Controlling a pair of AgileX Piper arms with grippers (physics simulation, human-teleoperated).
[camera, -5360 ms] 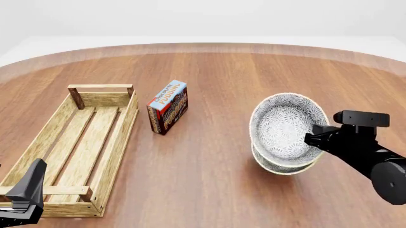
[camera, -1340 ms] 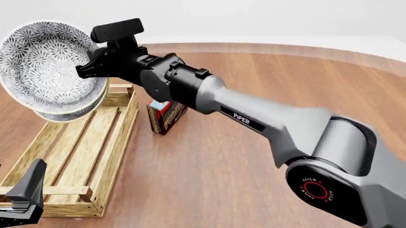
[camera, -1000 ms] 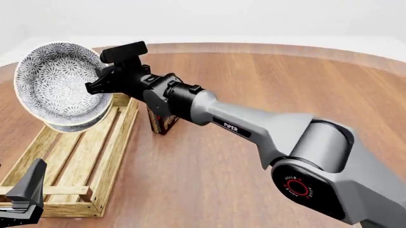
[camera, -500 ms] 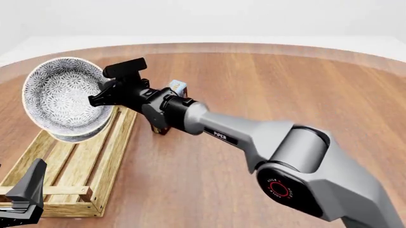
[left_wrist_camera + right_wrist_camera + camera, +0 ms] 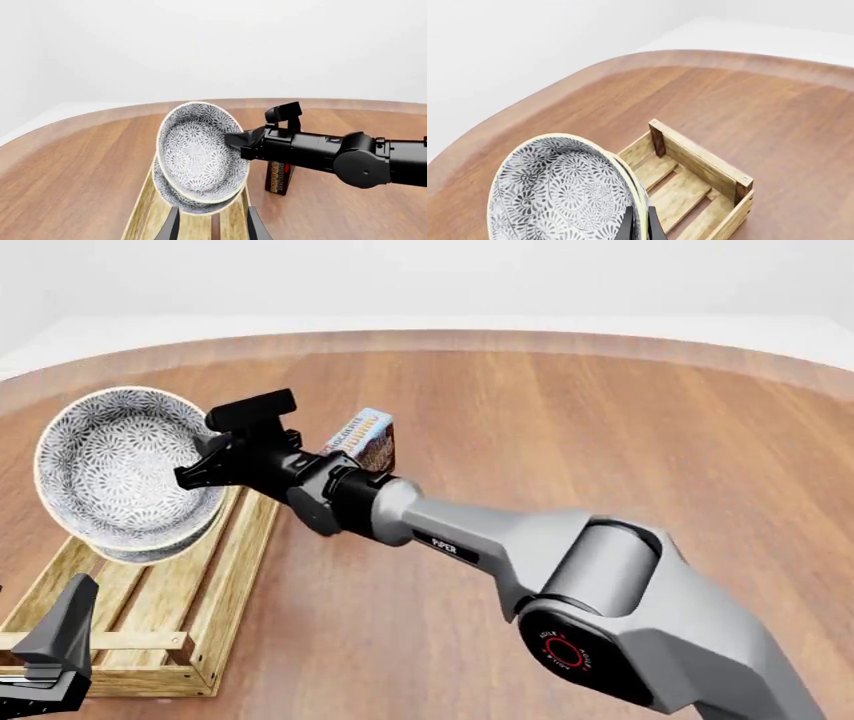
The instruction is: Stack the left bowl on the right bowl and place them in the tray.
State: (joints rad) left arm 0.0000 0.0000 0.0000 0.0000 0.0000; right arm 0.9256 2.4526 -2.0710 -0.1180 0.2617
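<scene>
The two grey-floral bowls are nested and tilted on edge, their openings facing the camera. The inner bowl (image 5: 114, 465) sits in the outer bowl (image 5: 163, 548); which is the left bowl cannot be told by look. My right gripper (image 5: 200, 472) is shut on their rims and holds them above the far half of the wooden tray (image 5: 167, 590). The stack also shows in the left wrist view (image 5: 200, 155) and the right wrist view (image 5: 557, 192). My left gripper (image 5: 56, 645) is open and empty at the tray's near end.
A chocolate pudding box (image 5: 363, 436) stands upright just right of the tray, behind my right arm. The right arm stretches across the table from the lower right. The tray's raised end bar (image 5: 697, 160) is at its far end.
My right arm has carried the stacked bowls from the right side of the table over to the tray. Over the last second it has lowered them towards the tray. The left gripper has not moved.
</scene>
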